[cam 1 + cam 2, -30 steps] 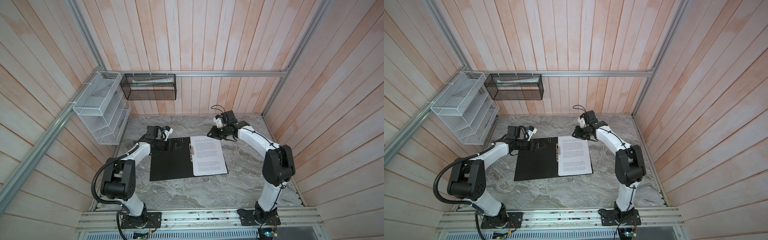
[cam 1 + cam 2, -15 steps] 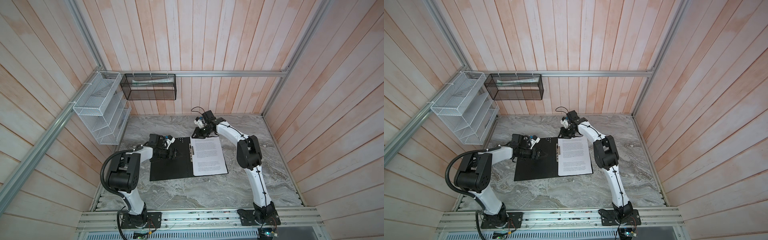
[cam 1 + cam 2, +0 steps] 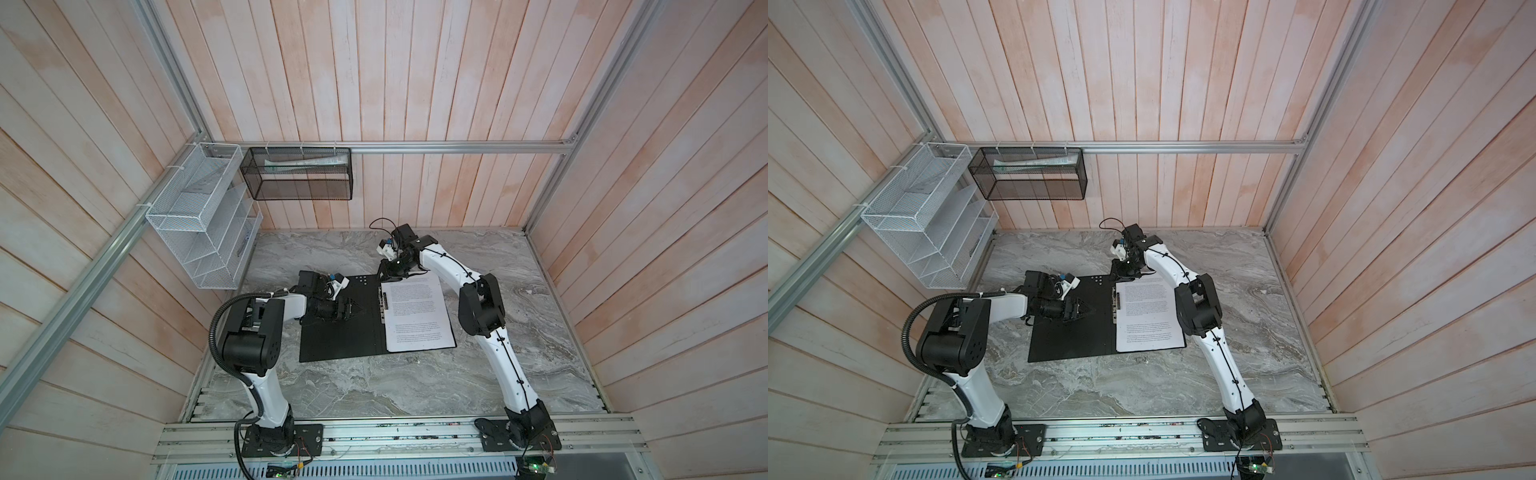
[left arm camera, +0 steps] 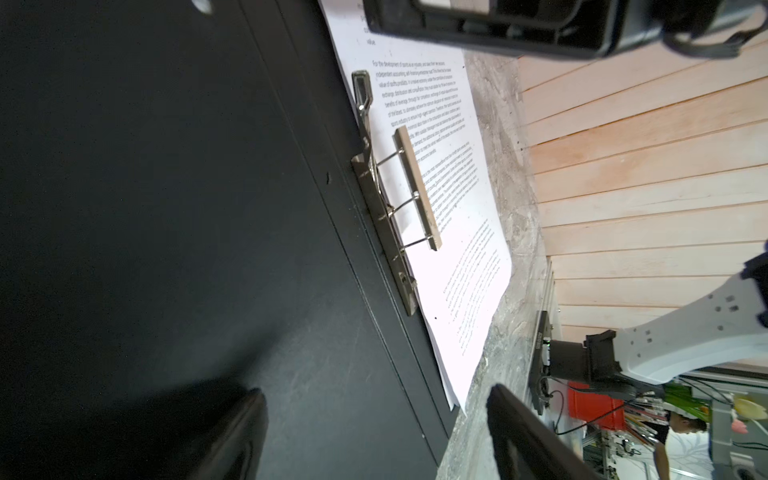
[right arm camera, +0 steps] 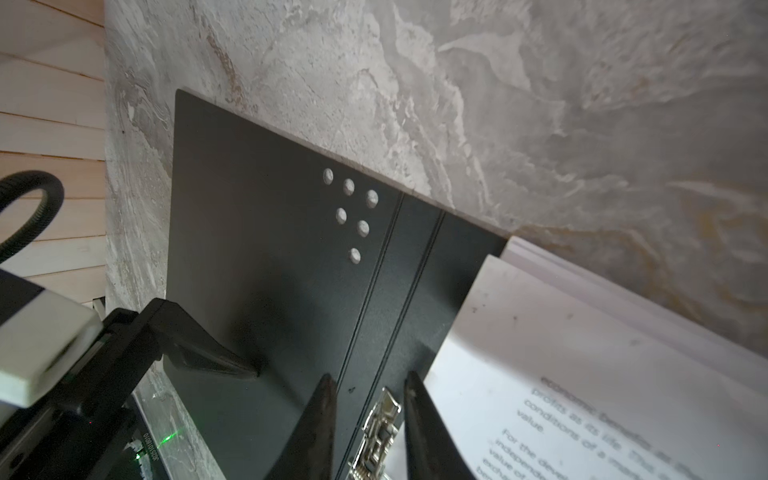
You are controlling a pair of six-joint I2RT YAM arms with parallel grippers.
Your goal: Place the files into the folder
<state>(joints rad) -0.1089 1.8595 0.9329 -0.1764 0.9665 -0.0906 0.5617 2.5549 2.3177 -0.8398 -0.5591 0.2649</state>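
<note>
Meanwhile the folder (image 3: 332, 336) stays open on the tabletop (image 3: 374, 386), files (image 3: 417, 316) on its right half. The left gripper (image 3: 356, 309), spread wide, has slid over the black left half; the right gripper (image 5: 370, 380), narrowly parted, now straddles the clip (image 5: 380, 419).

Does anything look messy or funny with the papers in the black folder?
Yes. The white printed paper sheets on the open black folder are not stacked evenly: near the right end effector the top sheet sits offset from those beneath. The folder's metal clip bar also stands raised above the paper, not pressing it.
</note>
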